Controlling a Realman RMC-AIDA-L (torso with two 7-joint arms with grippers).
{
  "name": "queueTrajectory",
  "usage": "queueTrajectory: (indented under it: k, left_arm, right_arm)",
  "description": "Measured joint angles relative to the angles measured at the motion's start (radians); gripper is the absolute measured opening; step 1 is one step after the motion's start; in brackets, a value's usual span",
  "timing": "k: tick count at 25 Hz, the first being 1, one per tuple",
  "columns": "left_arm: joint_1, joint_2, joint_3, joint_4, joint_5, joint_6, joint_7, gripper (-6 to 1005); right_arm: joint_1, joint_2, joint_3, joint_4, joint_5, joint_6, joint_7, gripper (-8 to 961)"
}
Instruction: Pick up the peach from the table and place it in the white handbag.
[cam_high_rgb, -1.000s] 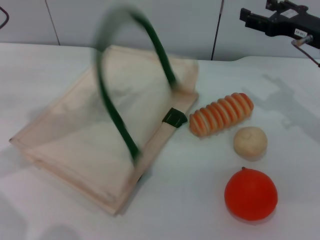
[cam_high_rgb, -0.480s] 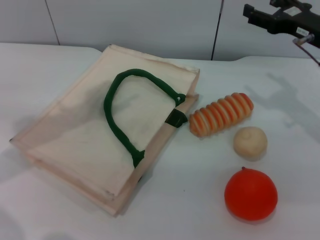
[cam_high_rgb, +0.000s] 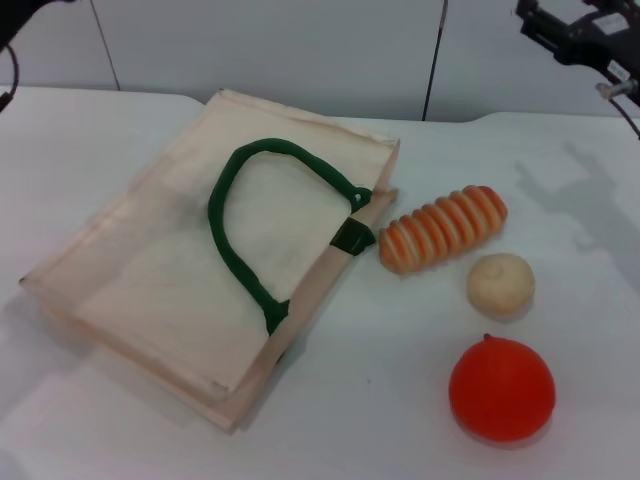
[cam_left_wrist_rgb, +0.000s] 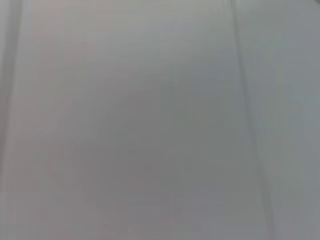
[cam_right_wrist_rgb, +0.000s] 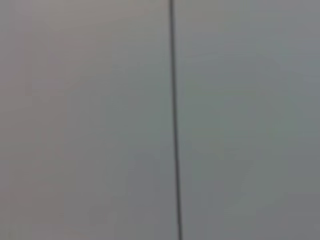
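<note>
Left arm: only a dark sliver at 10 o'clock, gripper out of frame, so you can't tell its state. The white handbag (cam_high_rgb: 170, 260) lies flat at 9 o'clock and its green handle (cam_high_rgb: 235, 250) is slack on top, so nothing is lifting it. The peach isn't visible on the table (cam_high_rgb: 380, 420); likely it's inside the bag, unconfirmed. The striped roll (cam_high_rgb: 443, 228), the bun (cam_high_rgb: 501, 284) and the orange ball (cam_high_rgb: 501, 389) sit at 3–5 o'clock, untouched. The right gripper (cam_high_rgb: 562, 30) is raised at 1 o'clock, clear of everything; it's open.

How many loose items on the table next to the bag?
3, all on the robot's right of the white handbag: striped orange roll by its green tab, beige bun just nearer, orange-red ball nearest. No peach in view; it may be hidden.
</note>
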Motion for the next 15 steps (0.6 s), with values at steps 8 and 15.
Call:
queueTrajectory:
  k: [8,15]
  left_arm:
    - [0.095,-0.004,-0.006,0.336,-0.238,-0.083,0.36,891]
    - [0.108,-0.004,0.004,0.408,-0.244,-0.115,0.364,892]
  right_arm:
    - [-0.013,0.008,0.0,0.191,0.346,0.182,-0.322,891]
    - [-0.027,0.011,0.0,0.228,0.393,0.201,-0.351,891]
